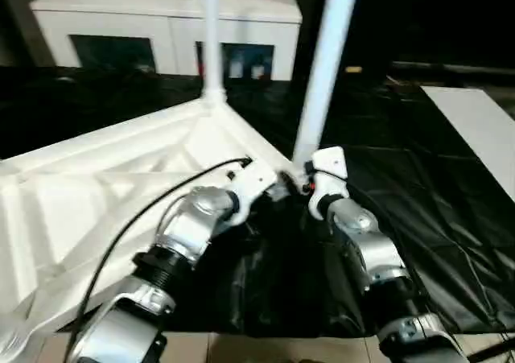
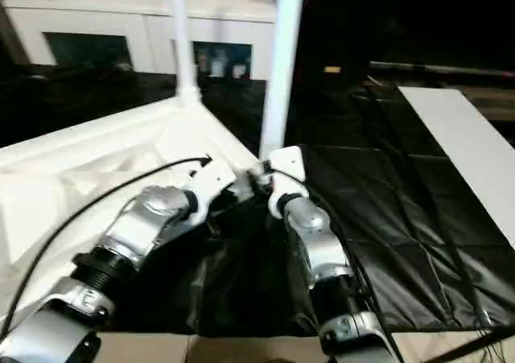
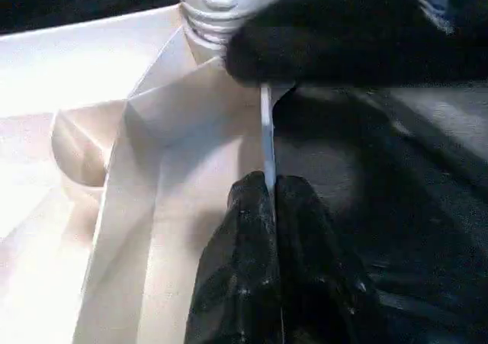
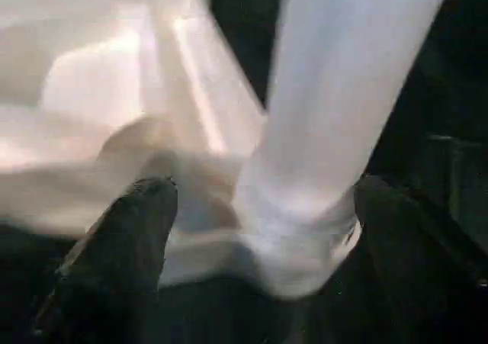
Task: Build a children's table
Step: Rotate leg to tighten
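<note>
Table (image 1: 105,186) upside down (two legs (image 1: 322,65) upright).

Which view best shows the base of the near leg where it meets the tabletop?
The right wrist view: the near leg fills it down to its base at the tabletop corner. The left wrist view shows just its threaded end. The eye views show its length, base hidden behind the grippers.

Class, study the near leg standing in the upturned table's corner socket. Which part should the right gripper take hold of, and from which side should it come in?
Probably low on the near leg, just above its corner socket. It stands upright and round, so fingers can straddle it level, one each side. Come from the robot's side: the tabletop blocks the left. The right gripper already brackets the base, open.
</note>
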Available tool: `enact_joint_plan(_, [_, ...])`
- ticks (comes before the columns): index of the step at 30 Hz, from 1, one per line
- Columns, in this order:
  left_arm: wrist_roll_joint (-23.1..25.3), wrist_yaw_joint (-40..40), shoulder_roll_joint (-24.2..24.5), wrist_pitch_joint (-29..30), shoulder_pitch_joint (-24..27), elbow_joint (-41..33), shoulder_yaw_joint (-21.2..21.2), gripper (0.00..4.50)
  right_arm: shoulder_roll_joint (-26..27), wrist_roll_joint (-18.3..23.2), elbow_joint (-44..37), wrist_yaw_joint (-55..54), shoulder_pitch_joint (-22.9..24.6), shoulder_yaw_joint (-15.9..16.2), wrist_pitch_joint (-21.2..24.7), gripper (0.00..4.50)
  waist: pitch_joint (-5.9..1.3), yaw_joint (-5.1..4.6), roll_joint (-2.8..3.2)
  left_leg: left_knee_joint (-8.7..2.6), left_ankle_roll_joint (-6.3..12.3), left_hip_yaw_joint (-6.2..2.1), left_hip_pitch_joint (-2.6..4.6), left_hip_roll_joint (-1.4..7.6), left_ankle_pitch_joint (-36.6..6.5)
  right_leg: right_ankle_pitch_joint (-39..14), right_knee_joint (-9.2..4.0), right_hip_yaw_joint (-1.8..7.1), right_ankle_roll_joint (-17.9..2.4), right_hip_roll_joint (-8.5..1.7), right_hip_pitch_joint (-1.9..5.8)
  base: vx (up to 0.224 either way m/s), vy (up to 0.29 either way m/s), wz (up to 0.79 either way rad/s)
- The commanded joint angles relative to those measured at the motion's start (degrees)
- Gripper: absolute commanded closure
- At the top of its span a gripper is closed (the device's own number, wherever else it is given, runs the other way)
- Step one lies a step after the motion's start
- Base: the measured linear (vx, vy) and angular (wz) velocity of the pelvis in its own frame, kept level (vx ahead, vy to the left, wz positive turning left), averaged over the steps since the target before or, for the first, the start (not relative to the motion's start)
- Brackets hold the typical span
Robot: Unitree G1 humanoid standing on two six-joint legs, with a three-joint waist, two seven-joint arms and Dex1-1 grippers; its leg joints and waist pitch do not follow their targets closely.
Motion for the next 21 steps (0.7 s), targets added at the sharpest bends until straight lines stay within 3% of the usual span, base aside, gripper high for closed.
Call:
enact_joint_plan(1, [0.4, -5.6, 2.1, -1.4, 1.0, -2.3, -3.1, 4.50, -5.5, 1.8, -6.9, 10.4, 2.3, 3.0, 1.2, 0.57, -2.47, 0.88, 0.43, -5.32, 1.98, -1.17, 0.07, 2.47, -21.4, -18.9, -4.56, 1.77, -7.9, -3.46, 2.09, 0.056, -0.013, 0.08])
enact_joint_plan(2, [0.2, -7.7, 3.1, -1.5, 1.4, -3.3, -3.5, 4.50, -8.1, 1.7, -8.7, 13.4, 3.3, 3.6, 0.7, 0.57, -2.75, 1.30, 0.26, -5.03, 3.25, -0.77, 0.03, 2.73, -18.1, -13.3, -4.09, 1.89, -10.0, -3.46, 2.28, 0.071, -0.015, 0.08])
enact_joint_plan(5, [0.0, -14.0, 6.8, -1.9, 2.6, -6.1, -5.2, 4.50, -14.3, 2.3, -12.0, 20.6, 5.9, 3.9, -1.4, 0.57, -3.05, 1.76, 0.53, -4.48, 4.49, -0.41, -0.23, 2.68, -13.2, -7.1, -3.52, 1.88, -13.0, -3.52, 2.67, 0.071, -0.024, 0.04])
enact_joint_plan(6, [-0.6, -19.0, 9.9, -5.3, 3.4, -7.9, -6.6, 4.50, -16.9, 3.5, -13.5, 24.5, 7.2, 2.7, -1.9, 0.57, -3.19, 2.31, 0.58, -4.32, 5.39, -0.42, -0.36, 2.74, -10.2, -3.0, -3.01, 1.88, -13.9, -3.58, 3.06, 0.073, -0.034, 0.01])
enact_joint_plan(7, [-0.8, -20.3, 10.6, -6.8, 3.6, -8.4, -7.0, 4.50, -17.4, 3.7, -13.8, 25.2, 7.4, 2.4, -1.9, 0.57, -3.19, 2.31, 0.58, -4.32, 5.39, -0.42, -0.36, 2.74, -10.2, -3.0, -3.01, 1.88, -13.9, -3.58, 3.06, 0.061, -0.038, -0.01])
enact_joint_plan(8, [-1.6, -22.8, 11.7, -7.3, 4.1, -9.5, -7.5, 4.50, -18.0, 4.1, -14.2, 26.1, 7.6, 2.1, -1.9, 0.57, -3.19, 2.48, 0.46, -4.11, 6.27, -0.08, -0.34, 2.57, -7.2, 2.1, -2.49, 1.81, -15.1, -3.34, 3.10, 0.000, 0.000, 0.00])
enact_joint_plan(10, [-2.7, -27.3, 14.1, -8.9, 4.9, -11.4, -8.6, 4.50, -19.3, 5.1, -15.0, 27.8, 8.0, 1.9, -2.0, 0.57, -3.17, 2.73, 0.71, -4.11, 6.38, -0.02, -0.04, 2.68, -6.7, 2.3, -2.44, 1.66, -16.1, -3.48, 3.09, 0.000, 0.000, 0.00])
enact_joint_plan(14, [-3.1, -32.5, 18.3, -8.9, 5.5, -14.2, -10.1, 4.50, -23.2, 6.8, -17.8, 32.4, 8.8, 2.6, -1.0, 0.57, -2.95, 3.30, 1.01, -4.33, 5.37, 0.09, 0.54, 3.04, -8.2, 0.2, -2.35, 1.53, -16.2, -3.20, 2.94, 0.000, 0.000, 0.00])
enact_joint_plan(16, [-3.7, -33.8, 19.2, -8.3, 5.6, -15.3, -10.0, 4.50, -24.7, 6.0, -18.0, 34.5, 8.9, 3.5, -1.4, 0.57, -2.65, 3.43, 0.64, -4.59, 4.47, 0.07, 0.54, 3.13, -10.4, -4.0, -2.64, 1.54, -15.3, -3.33, 2.90, 0.000, 0.000, 0.00])
enact_joint_plan(19, [-4.4, -34.7, 19.5, -8.3, 5.6, -16.3, -10.0, 4.50, -24.4, 4.9, -17.0, 35.2, 8.5, 4.6, -2.1, 0.57, -2.50, 3.24, 0.72, -4.78, 3.24, -0.01, 0.46, 2.99, -11.9, -7.7, -2.92, 1.62, -14.4, -3.43, 2.85, 0.000, 0.000, 0.00])
enact_joint_plan(20, [-4.3, -34.8, 19.4, -8.2, 5.6, -16.3, -9.9, 4.50, -24.1, 4.6, -16.8, 35.4, 8.4, 5.0, -2.3, 0.57, -2.48, 3.16, 0.38, -4.79, 2.79, 0.01, 0.48, 2.91, -12.7, -9.6, -3.12, 1.63, -13.8, -3.41, 2.83, 0.000, 0.000, 0.00])
enact_joint_plan(21, [-4.2, -34.8, 19.2, -8.3, 5.6, -16.4, -9.9, 4.50, -23.9, 4.6, -16.7, 36.1, 8.4, 5.6, -2.2, 0.57, -2.53, 3.22, 0.44, -4.74, 2.39, -0.02, 0.51, 2.84, -12.8, -11.2, -3.22, 1.74, -13.2, -3.49, 2.79, 0.000, 0.000, 0.00])
